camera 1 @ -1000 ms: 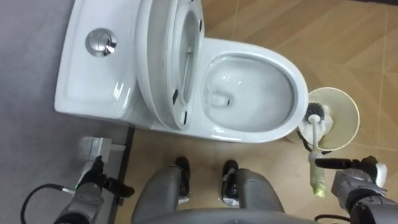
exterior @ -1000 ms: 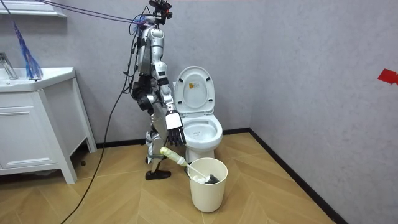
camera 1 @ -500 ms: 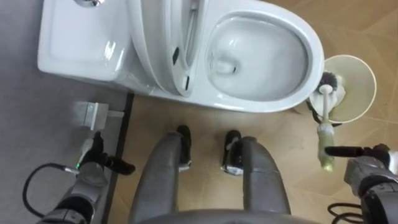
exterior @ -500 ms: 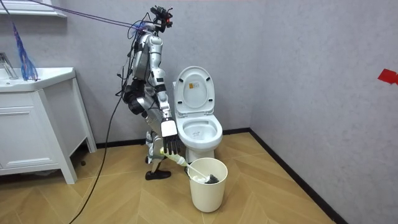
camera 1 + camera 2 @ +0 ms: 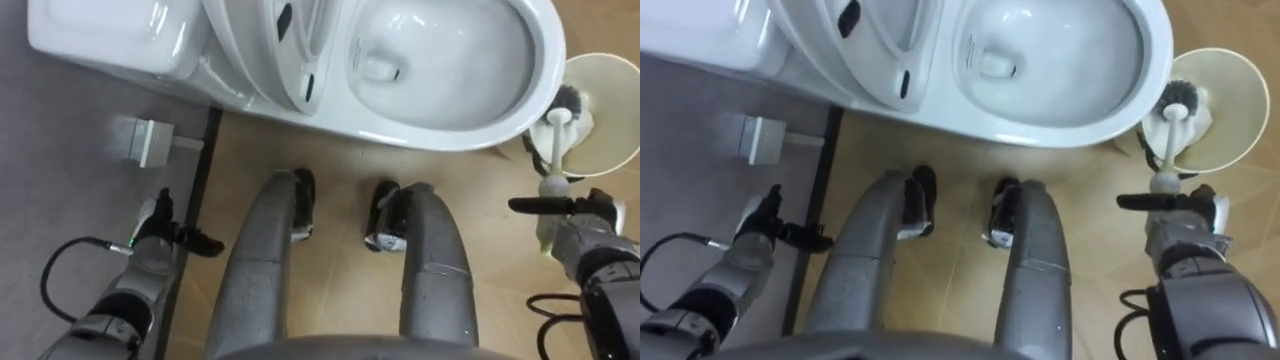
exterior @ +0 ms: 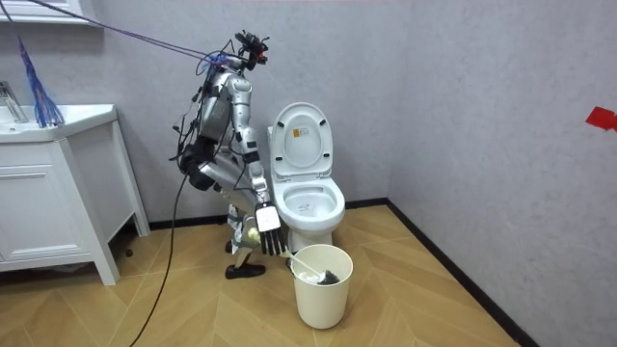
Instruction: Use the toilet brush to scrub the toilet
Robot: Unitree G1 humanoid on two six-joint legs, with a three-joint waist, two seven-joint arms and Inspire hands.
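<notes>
Toilet brush sits head-down in the cream bin, just beside the toilet bowl. Handle leans out to the right hand, fingers straight, not wrapped. Left hand low, fingers released.

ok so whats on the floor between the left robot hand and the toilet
A small pale box sits between the left robot hand and the toilet, near its tank; both eye views show it.

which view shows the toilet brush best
Right eye view: the toilet brush shows head to shaft in the bucket. Left eye view shows likewise, bucket cropped. Room view: far off, right hand at its handle.
</notes>
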